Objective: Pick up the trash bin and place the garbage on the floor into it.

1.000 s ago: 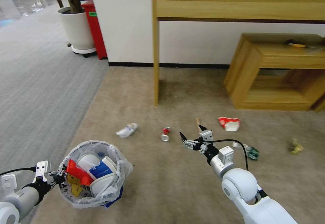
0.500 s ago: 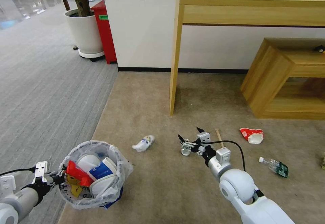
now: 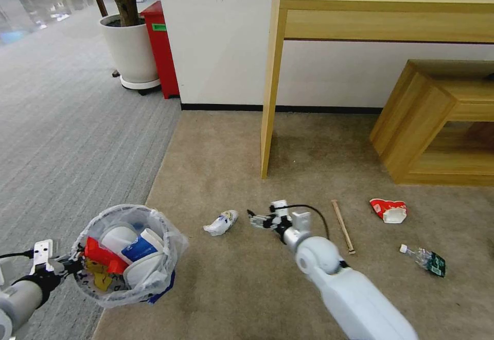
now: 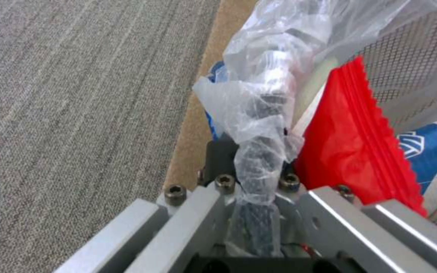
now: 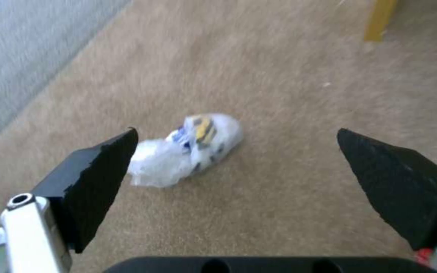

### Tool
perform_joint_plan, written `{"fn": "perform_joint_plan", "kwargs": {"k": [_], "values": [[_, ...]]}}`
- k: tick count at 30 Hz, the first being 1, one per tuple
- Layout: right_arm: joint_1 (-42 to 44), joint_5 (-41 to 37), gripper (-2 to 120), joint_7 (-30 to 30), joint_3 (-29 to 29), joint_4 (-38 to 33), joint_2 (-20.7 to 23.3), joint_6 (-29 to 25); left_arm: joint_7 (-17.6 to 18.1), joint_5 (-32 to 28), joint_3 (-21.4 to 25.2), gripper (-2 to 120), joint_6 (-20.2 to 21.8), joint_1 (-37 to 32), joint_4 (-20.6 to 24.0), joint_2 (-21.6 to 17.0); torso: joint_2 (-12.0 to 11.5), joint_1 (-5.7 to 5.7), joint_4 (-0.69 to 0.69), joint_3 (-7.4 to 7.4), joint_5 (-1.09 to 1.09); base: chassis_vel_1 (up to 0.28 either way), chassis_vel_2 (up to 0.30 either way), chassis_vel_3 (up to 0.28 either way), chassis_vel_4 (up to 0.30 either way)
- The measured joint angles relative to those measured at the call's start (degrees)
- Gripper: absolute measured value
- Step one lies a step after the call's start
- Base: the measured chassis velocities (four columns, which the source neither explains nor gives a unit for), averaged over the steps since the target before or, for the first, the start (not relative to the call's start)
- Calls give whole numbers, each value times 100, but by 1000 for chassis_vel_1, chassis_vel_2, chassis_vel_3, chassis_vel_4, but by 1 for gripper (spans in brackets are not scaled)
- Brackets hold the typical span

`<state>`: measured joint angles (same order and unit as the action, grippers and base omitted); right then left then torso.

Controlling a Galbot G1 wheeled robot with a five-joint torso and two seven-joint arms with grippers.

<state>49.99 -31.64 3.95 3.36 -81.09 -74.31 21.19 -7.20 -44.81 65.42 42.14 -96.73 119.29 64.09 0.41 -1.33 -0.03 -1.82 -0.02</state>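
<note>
The trash bin (image 3: 154, 237), lined with a crinkly white bag, hangs low at the left with my left gripper (image 3: 71, 266) shut on its rim (image 4: 259, 151). Inside lie a red wrapper (image 4: 355, 144), a blue-white pack (image 4: 426, 151) and white pieces. My right gripper (image 3: 259, 220) is open well above the carpet. Its black fingertips (image 5: 102, 163) point at a crumpled wrapper (image 5: 188, 149) lying a short way ahead (image 3: 221, 222), untouched. More garbage lies to the right: a wooden stick (image 3: 343, 226), a red-white paper cup (image 3: 388, 210) and a clear bottle (image 3: 424, 259).
A tall wooden table (image 3: 271, 88) stands against the wall, its leg just beyond the garbage. A low wooden shelf unit (image 3: 411, 119) is at the right. A white planter (image 3: 128, 47) and a red box (image 3: 162, 47) stand far left. Grey carpet (image 3: 62, 139) borders the beige.
The camera has turned, shifting the scene right. My right gripper has swung left and lower, from beside the stick toward the crumpled wrapper. The held bin has drifted slightly left.
</note>
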Motion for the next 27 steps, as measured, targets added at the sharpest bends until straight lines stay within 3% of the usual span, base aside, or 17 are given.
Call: {"fn": "perform_joint_plan", "kwargs": {"k": [9, 11, 20, 27], "values": [[-708, 178, 100, -269, 341, 1271, -382, -227, 42, 49, -142, 0, 0, 120, 65, 52, 0, 0, -3, 0, 0, 0, 0, 0, 0], [-1017, 244, 100, -513, 373, 1931, -558, -357, 91, 82, -169, 0, 0, 107, 113, 82, 0, 0, -2, 0, 0, 0, 0, 0, 0], [-1540, 123, 100, -1216, 650, 3016, -915, -682, 126, 141, -155, 0, 0, 76, 140, 104, 0, 0, -1, 0, 0, 0, 0, 0, 0], [-1978, 57, 100, -1412, 911, 4144, -1559, -827, 207, 144, -187, 0, 0, 30, 306, 146, 0, 0, 0, 0, 0, 0, 0, 0, 0]]}}
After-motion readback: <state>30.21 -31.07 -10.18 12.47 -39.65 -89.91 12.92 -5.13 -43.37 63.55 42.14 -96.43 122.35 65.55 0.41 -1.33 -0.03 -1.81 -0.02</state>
